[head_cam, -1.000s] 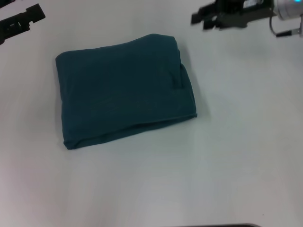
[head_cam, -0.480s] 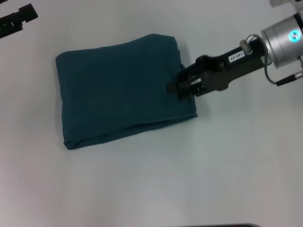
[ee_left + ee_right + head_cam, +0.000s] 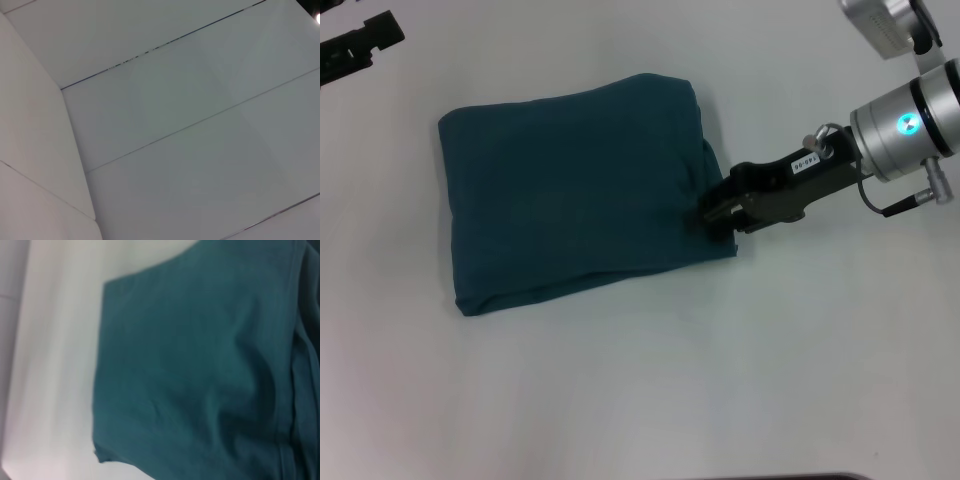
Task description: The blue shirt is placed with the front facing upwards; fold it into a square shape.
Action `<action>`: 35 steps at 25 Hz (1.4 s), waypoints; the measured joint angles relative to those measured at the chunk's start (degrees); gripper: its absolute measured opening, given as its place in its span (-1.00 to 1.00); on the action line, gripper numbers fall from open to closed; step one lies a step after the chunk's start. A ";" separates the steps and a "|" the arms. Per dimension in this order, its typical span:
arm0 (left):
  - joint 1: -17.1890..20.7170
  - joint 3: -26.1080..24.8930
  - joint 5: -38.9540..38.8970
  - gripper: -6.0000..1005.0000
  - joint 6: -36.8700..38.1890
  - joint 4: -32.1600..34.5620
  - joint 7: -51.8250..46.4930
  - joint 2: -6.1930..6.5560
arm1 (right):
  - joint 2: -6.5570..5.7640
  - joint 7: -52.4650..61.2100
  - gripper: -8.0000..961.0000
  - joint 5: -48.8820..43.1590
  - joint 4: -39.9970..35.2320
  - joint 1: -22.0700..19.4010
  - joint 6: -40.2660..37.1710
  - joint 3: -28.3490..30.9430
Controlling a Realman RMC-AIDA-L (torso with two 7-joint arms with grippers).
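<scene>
The blue shirt (image 3: 575,190) lies folded into a compact, nearly square block on the white table (image 3: 650,400), with no lettering showing. My right gripper (image 3: 712,213) reaches in from the right, its tip at the lower part of the block's right edge, touching the cloth. The right wrist view is filled with the shirt (image 3: 200,365) from close up, with layered folds along one side. My left gripper (image 3: 360,45) is parked at the far left corner of the table, well away from the shirt.
Bare white table (image 3: 50,365) surrounds the folded block on all sides. The left wrist view shows only pale wall panels (image 3: 175,125) with thin dark seams.
My right arm came in from the far right and dropped to the shirt's right edge, then slid lower along it. The shirt and left arm have stayed in place.
</scene>
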 joint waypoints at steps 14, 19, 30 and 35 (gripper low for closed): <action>-0.01 0.00 -0.39 0.56 0.01 0.21 -0.07 0.16 | -2.42 -0.35 0.01 7.08 6.97 -1.27 6.92 5.30; 0.01 0.07 -0.39 0.56 0.05 0.20 -0.14 0.09 | -1.31 -0.57 0.01 4.82 4.80 -0.27 2.68 1.99; 0.01 0.18 -0.38 0.56 -0.05 0.20 -0.14 0.10 | -0.41 3.09 0.02 -1.11 2.59 0.45 -4.28 -4.09; 0.02 0.09 -0.38 0.56 0.13 0.20 -0.17 0.08 | -0.40 2.83 0.02 0.34 3.36 0.42 -2.57 -3.34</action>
